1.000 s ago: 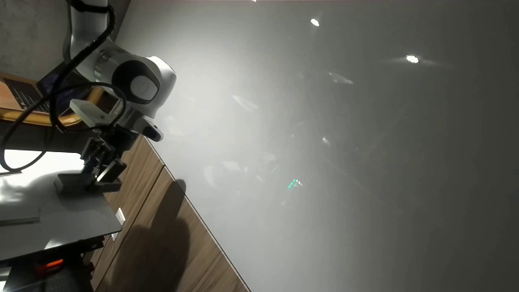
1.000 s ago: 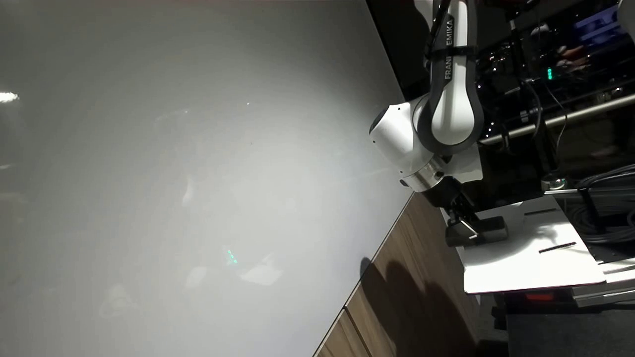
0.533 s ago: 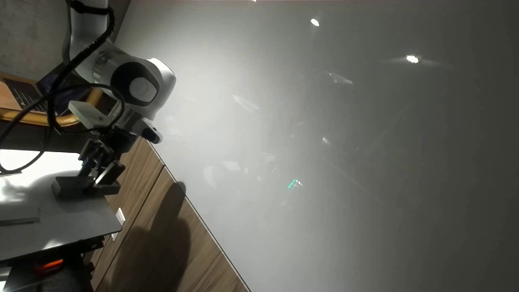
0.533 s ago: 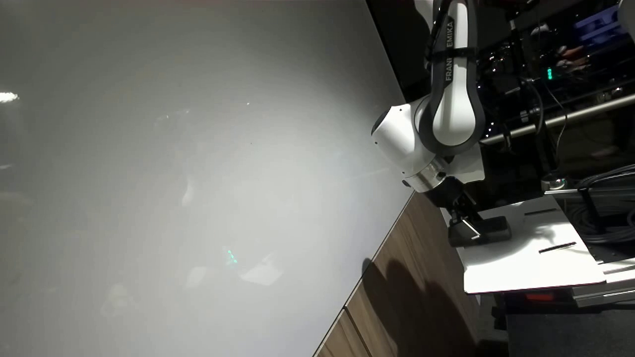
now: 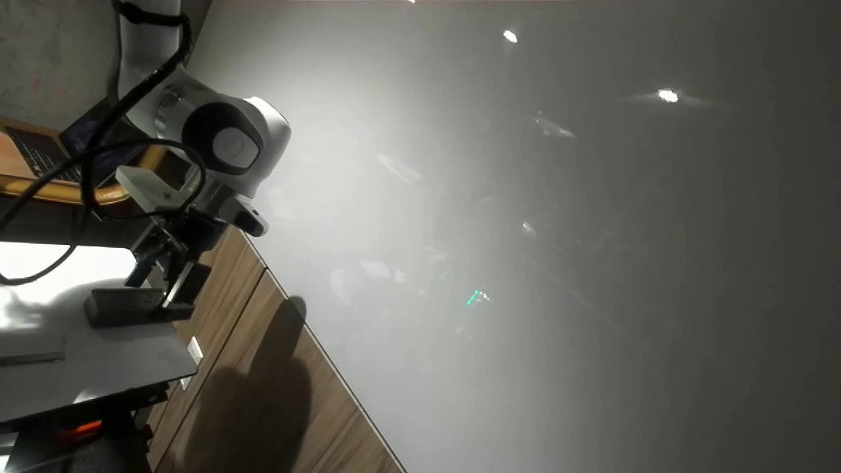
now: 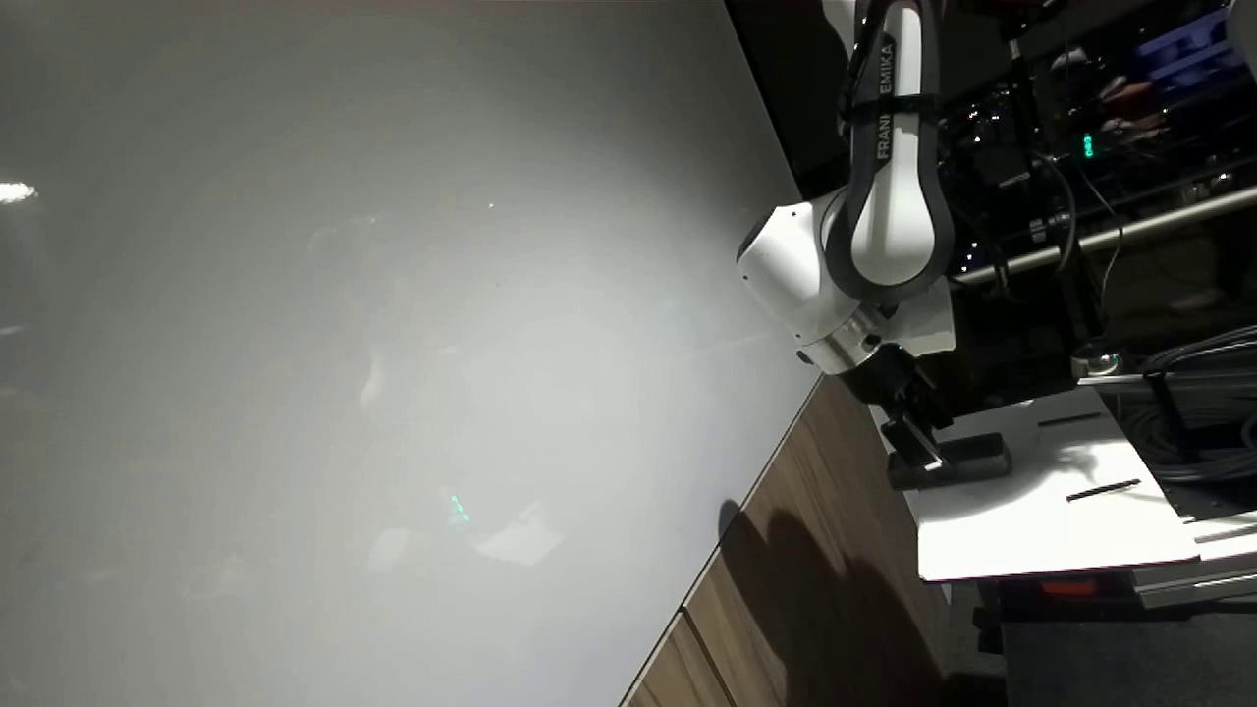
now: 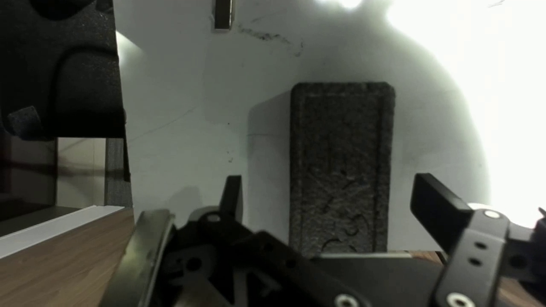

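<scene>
A dark grey, felt-faced block (image 7: 341,140), like a board eraser, lies on a white panel (image 7: 179,106) in the wrist view. My gripper (image 7: 328,175) stands open over it, one finger on each side and a visible gap between each finger and the block. The block's lower end reaches the panel's edge and is partly hidden by the gripper. In both exterior views the block (image 5: 118,309) (image 6: 977,458) sits on the panel right under the gripper (image 5: 152,292) (image 6: 935,444). Spread fingers show in an exterior view, one of them (image 5: 176,286) close to the block.
Small dark bars (image 7: 223,15) (image 6: 1103,489) lie on the panel. A large glossy pale wall (image 5: 460,197) rises beside the arm, above wood panelling (image 5: 263,368). A black cable (image 5: 141,82) loops off the arm. A laptop (image 5: 36,154) stands behind.
The fingers were closed on the block and have now spread apart, letting it go. Before that, the block shifted slightly downward in an exterior view. The arm has moved only a little.
</scene>
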Robot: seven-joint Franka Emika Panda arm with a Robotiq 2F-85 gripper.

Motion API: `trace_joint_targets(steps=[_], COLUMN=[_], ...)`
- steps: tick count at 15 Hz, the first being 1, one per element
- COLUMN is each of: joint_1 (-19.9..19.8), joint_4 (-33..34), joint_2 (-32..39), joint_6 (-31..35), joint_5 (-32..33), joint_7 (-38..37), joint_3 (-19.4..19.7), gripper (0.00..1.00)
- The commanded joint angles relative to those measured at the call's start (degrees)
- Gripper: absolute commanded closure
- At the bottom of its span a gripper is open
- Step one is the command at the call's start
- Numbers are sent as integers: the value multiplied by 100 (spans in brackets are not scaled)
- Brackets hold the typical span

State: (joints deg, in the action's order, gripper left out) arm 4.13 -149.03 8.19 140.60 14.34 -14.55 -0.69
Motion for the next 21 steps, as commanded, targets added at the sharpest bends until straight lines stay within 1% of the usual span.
trace_joint_targets(steps=[1, 3, 6, 9, 12, 13, 15, 16, 21], joint_1=[-82, -110, -96, 1, 55, -63, -42, -39, -25], joint_4=[-315, -456, -511, -582, -710, -441, -553, -619, -725], joint_2=[-898, -1543, -2446, -3449, -4472, -3673, -4220, -4375, -4446], joint_6=[-285, -589, -1014, -1488, -1981, -1699, -1930, -1959, -1959], joint_5=[-132, -186, -502, -1000, -1314, -1091, -1166, -1166, -1168], joint_7=[412, 648, 1291, 2091, 2584, 2235, 2409, 2427, 2439], joint_3=[7, -32, -28, 116, 244, 56, 119, 130, 133], gripper=[0, 0, 0, 0, 0, 0, 0, 0, 0])
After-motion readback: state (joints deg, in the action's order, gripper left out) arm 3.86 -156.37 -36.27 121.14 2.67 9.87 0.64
